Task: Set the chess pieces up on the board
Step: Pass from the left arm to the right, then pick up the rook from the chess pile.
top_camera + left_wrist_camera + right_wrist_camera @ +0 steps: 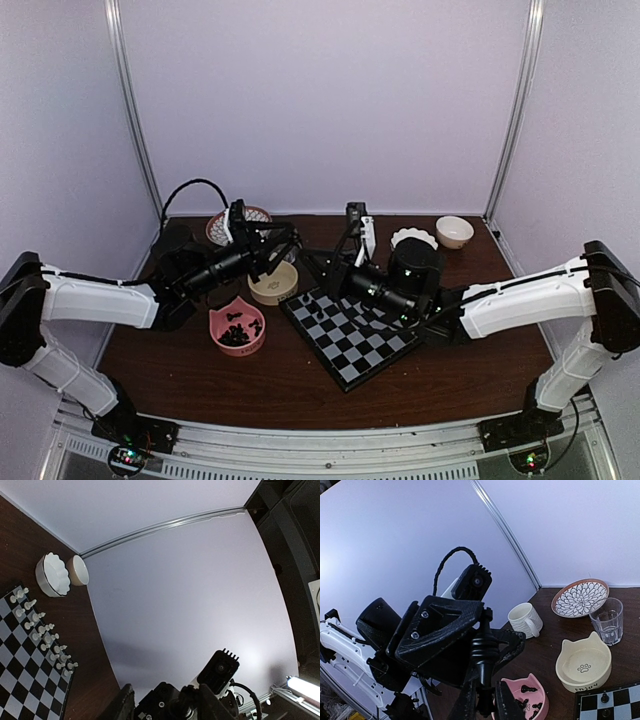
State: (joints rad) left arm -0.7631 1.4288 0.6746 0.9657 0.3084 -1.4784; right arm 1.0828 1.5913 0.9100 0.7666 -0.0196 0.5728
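Pale walls close in a dark brown table (300, 395), with both arms reaching inward from its near corners. Their tips meet in the air over the middle of the table, above the gap between a cream cat-shaped bowl (268, 293) and the far corner of the board (345, 352).

The right gripper (482, 707) has its fingers drawn close together around the foot of a slim, ridged black chess piece (483, 660), which stands out from them towards the other arm. The left gripper (290, 246) faces it head-on. In the right wrist view its fingers stand apart on either side of that piece, and I cannot tell whether they touch it.

The board lies flat and turned corner-on to the arms, partly under the right arm. Two rows of white chessmen (41, 630) line one edge, and a few black ones (320, 313) stand near the far corner.

More chess pieces (238, 333) lie heaped in a pink cat-eared bowl (214, 322) just left of the board.

A flower-patterned plate (580, 597), a glass (606, 621) and a ribbed mug (524, 620) sit behind the cream bowl. A white scalloped bowl (52, 575) and a small beige bowl (78, 570) touch at the back right.
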